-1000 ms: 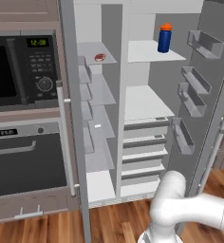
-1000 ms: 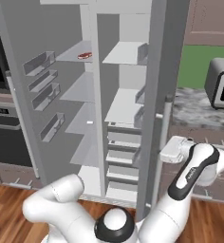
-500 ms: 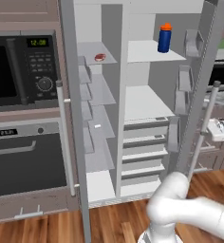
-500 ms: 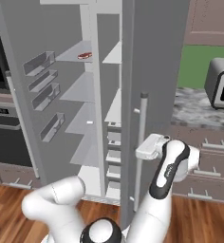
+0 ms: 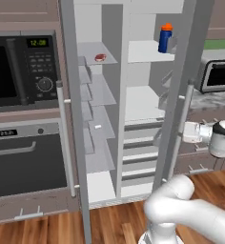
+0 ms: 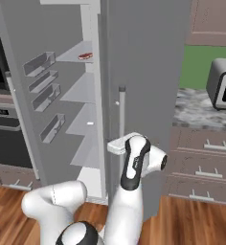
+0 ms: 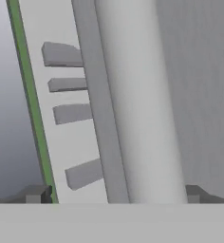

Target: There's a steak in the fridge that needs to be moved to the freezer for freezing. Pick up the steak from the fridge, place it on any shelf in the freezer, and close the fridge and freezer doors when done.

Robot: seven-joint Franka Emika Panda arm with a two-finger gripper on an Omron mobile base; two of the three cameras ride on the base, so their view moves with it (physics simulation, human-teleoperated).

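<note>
Black oven (image 5: 28,162) and microwave (image 5: 19,66) glass fills the left of our left base view. Just right of them we see the narrow freezer door (image 5: 74,119) swung open, its bar handle (image 5: 66,138) facing us. The right base view shows what that one hides: the clear bins (image 6: 40,83) on this door's inner face. Further right we find the steak (image 5: 100,57) lying on an upper shelf (image 5: 97,53) of the freezer (image 5: 97,119); from the right base it is a small red patch (image 6: 85,56) on the same shelf. Beyond it, the left base view alone gives us the fridge (image 5: 143,109) interior with a blue bottle (image 5: 165,38) on its top shelf. The fridge door (image 6: 143,95) stands partly swung across the opening. Our gripper (image 5: 187,132) sits at its silver handle (image 5: 181,128), and the hand view shows its fingers (image 7: 35,193) spread wide, one either side of that handle (image 7: 137,104), clasping nothing. A toaster oven (image 5: 219,74) sits far right.
</note>
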